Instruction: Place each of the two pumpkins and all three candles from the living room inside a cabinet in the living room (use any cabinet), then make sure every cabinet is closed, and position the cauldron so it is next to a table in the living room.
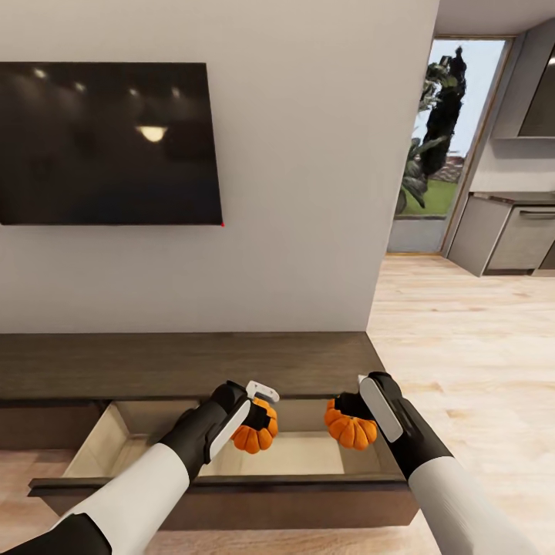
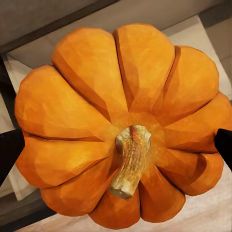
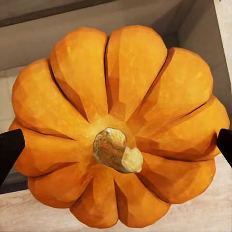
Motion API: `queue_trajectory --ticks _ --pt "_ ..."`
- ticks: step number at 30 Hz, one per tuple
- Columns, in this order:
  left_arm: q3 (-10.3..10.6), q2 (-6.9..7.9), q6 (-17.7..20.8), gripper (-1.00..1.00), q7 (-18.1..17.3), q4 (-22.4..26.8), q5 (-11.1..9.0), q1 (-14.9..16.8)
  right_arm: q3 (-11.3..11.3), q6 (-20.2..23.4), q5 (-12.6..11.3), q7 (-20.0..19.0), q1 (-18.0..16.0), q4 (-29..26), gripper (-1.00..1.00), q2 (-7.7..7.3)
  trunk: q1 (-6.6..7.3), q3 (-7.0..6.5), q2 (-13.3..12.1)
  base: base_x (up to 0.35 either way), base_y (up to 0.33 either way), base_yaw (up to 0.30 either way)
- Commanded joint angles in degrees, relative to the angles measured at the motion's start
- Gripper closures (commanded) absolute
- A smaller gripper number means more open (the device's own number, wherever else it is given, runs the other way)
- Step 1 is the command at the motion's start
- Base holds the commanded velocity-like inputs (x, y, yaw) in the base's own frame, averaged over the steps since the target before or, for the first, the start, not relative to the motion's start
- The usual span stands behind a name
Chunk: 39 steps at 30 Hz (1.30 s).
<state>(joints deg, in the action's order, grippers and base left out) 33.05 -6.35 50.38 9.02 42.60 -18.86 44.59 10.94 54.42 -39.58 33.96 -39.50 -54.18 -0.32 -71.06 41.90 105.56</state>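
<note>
Pumpkins are held one in each gripper, both above the open drawer (image 1: 231,455) of the long dark cabinet (image 1: 185,362). The left gripper (image 1: 258,420) is clamped on the left pumpkin (image 1: 253,437), which hangs just under its fingers; in the left wrist view that pumpkin (image 2: 121,125) is seen stem-first, with a dark fingertip (image 2: 8,150) pressed at each side. The right gripper (image 1: 356,412) is likewise closed around the right pumpkin (image 1: 351,429), and the right wrist view shows the same arrangement: ribbed orange body (image 3: 121,125), stub stem toward the camera, black fingertips (image 3: 9,147) at both flanks. The two pumpkins are kept apart, side by side over the pale drawer interior. Much of each gripper is masked by its own fruit, and whether either pumpkin touches the drawer floor cannot be told. A dark screen (image 1: 108,142) is mounted on the wall above.
</note>
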Motion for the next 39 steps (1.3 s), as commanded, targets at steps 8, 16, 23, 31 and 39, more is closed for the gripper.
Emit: queue_trajectory --ticks 8,16,23,31,39 --pt "0.2 0.02 -0.2 1.00 0.5 -0.2 -0.6 0.1 0.2 0.1 -0.5 0.5 0.0 -0.1 1.00 -0.03 -1.76 1.49 3.3 0.000 0.000 0.000" --pt "0.2 0.02 -1.0 1.00 0.5 -0.3 -0.6 0.1 0.3 0.1 -0.5 0.5 0.0 -0.1 1.00 -0.03 -3.51 2.93 6.5 0.000 0.000 0.000" --pt "0.2 0.02 -1.1 1.00 0.5 -0.3 -0.6 0.1 0.4 0.1 -0.5 0.5 0.0 0.0 1.00 -0.03 -5.05 4.19 9.3 0.000 0.000 0.000" --pt "0.2 0.02 -1.2 1.00 0.5 -0.3 -0.6 0.1 0.4 0.1 -0.5 0.5 0.0 -0.1 1.00 -0.03 -5.71 4.73 10.5 0.000 0.000 0.000" --pt "0.2 0.02 -1.2 1.00 0.4 -0.1 -0.6 0.1 0.4 0.1 -0.5 0.5 0.0 0.0 1.00 -0.03 -5.71 4.73 10.5 0.000 0.000 0.000"
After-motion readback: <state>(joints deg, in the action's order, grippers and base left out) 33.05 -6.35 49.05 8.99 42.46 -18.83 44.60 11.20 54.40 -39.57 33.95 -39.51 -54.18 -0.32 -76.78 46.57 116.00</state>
